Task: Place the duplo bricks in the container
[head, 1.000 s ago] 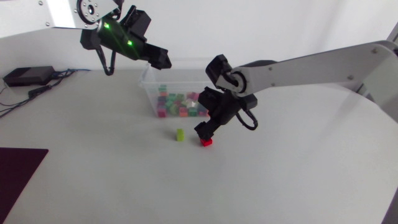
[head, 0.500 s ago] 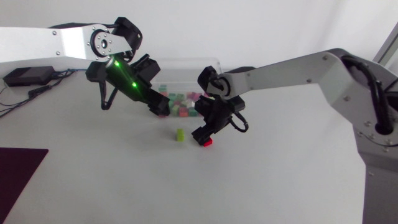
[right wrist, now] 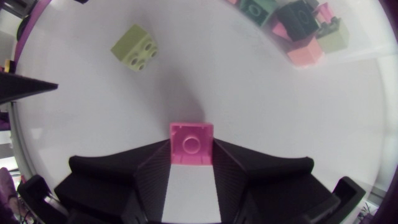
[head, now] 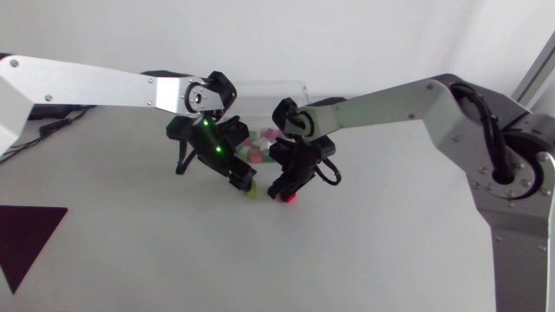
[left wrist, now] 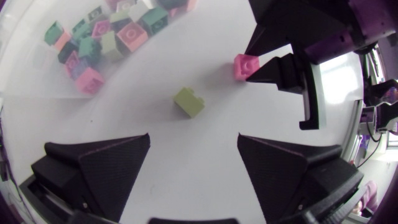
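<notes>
We've got both arms down low over the table (head: 130, 260), just in front of the clear container (head: 293, 87). Our right gripper (right wrist: 191, 151) is clamped on the pink brick (right wrist: 191, 142) — one black finger pressed to each side, the hollow underside turned up toward the wrist camera. The brick sits right down at the table surface, and we can't tell whether it is lifted clear.

Over on the other side, our left gripper (left wrist: 194, 155) has its fingers spread wide with nothing between them. The lime brick (left wrist: 189, 101) lies on the table just ahead of that gap, touching neither finger. Beyond it in the left wrist view is our right gripper with its pink brick, near the lime one but apart from it.

Both of these bricks are outside the container. Inside it is a loose heap of bricks (left wrist: 99, 43) — pinks, greens, teal, a few darker ones — piled against the clear wall.
</notes>
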